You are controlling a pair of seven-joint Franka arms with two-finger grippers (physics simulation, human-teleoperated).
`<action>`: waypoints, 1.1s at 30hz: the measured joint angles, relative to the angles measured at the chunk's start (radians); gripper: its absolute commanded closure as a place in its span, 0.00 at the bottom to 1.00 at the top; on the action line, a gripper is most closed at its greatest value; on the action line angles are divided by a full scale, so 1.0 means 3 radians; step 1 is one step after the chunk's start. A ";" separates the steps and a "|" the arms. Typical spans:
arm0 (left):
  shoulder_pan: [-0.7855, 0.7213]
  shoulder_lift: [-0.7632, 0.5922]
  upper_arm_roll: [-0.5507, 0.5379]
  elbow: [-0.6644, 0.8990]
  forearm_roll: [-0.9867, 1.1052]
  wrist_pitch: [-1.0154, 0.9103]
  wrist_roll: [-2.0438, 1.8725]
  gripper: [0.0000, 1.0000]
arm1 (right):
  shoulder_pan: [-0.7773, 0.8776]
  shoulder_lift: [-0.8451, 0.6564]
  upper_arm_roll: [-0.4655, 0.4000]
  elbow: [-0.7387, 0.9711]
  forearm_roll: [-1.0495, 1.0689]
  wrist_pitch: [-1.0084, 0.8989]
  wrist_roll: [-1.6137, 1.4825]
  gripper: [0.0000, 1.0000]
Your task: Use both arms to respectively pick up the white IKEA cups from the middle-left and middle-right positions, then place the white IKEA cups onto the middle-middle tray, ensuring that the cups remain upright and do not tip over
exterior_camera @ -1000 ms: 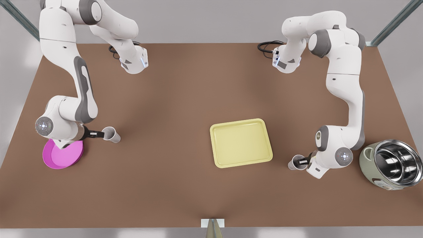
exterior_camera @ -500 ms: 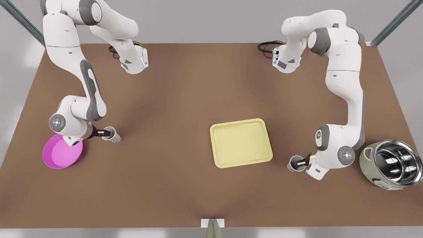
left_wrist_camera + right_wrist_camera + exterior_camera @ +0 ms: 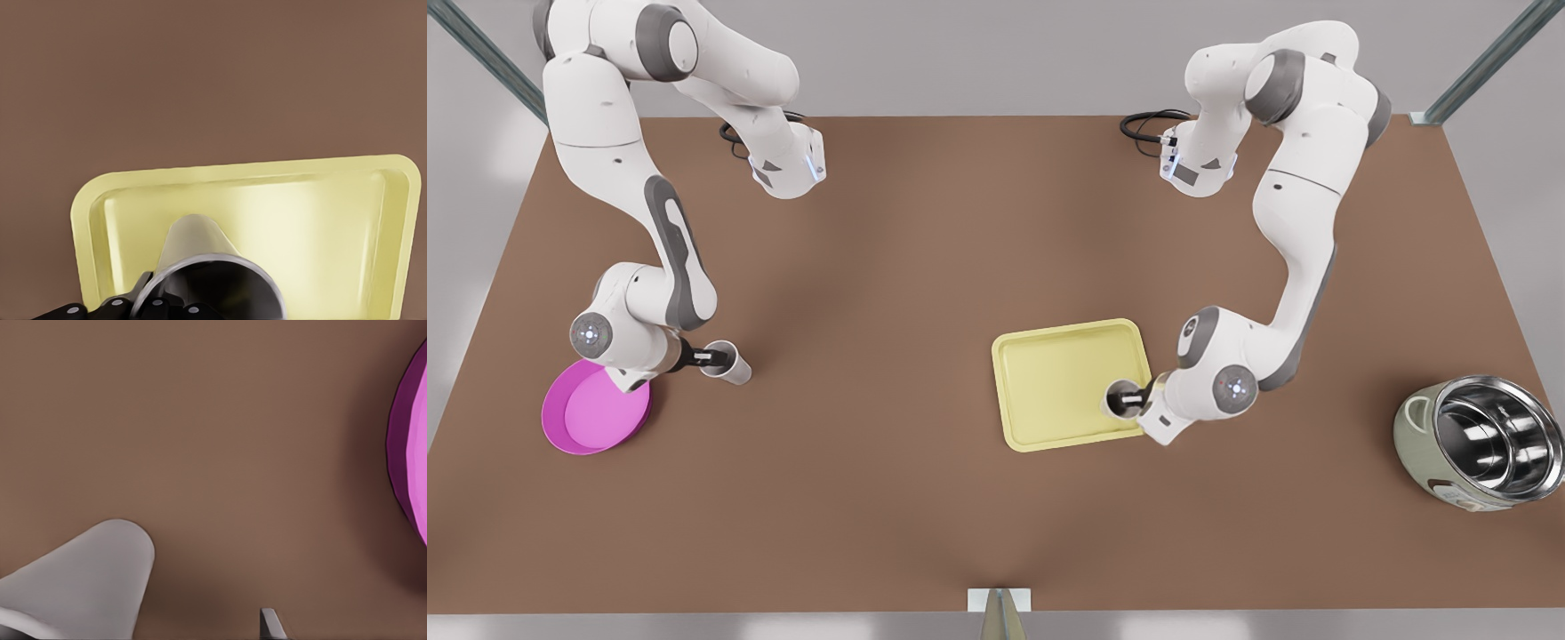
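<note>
Now the left gripper [image 3: 1127, 399] has its jaws clamped on the rim of one white cup [image 3: 1114, 397], holding it upright over the tray [image 3: 1049, 373], near the corner, ready to set down. Meanwhile the right gripper [image 3: 701, 357] has the other cup's rim between its still open jaws, well away from the tray, beside the pink plate [image 3: 591, 418] on the bench [image 3: 916, 249].

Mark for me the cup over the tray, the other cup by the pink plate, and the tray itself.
Cup over the tray [image 3: 1113, 396], front view, on its rim, held by the left tool.
Cup by the pink plate [image 3: 729, 363], front view, on its side wall.
Tray [image 3: 1049, 378], front view, on its bare floor.
</note>
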State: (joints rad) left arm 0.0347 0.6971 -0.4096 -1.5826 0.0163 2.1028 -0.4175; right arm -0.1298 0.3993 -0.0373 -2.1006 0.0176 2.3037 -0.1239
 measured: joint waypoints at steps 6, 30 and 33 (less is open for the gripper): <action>0.0014 -0.0031 -0.0039 -0.0149 0.0054 0.0173 -0.0136 0.35 | 0.0034 0.0009 0.0004 0.0033 0.0182 0.0022 -0.0139 0.79; -0.0096 -0.1433 0.0875 0.0501 0.0360 -0.1731 -0.0048 0.00 | 0.1948 0.1452 0.0947 0.2767 0.0390 -0.0295 0.0537 0.79; -0.0302 -0.1486 0.1195 0.0473 0.0191 -0.1937 0.0088 0.00 | 0.2143 0.1647 0.0939 0.3017 0.0379 -0.0287 0.0809 0.79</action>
State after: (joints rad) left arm -0.0559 0.2513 -0.0512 -1.4406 0.0736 1.5219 -0.3911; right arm 0.5131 0.8933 0.2444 -1.1955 0.1314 2.2177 0.1188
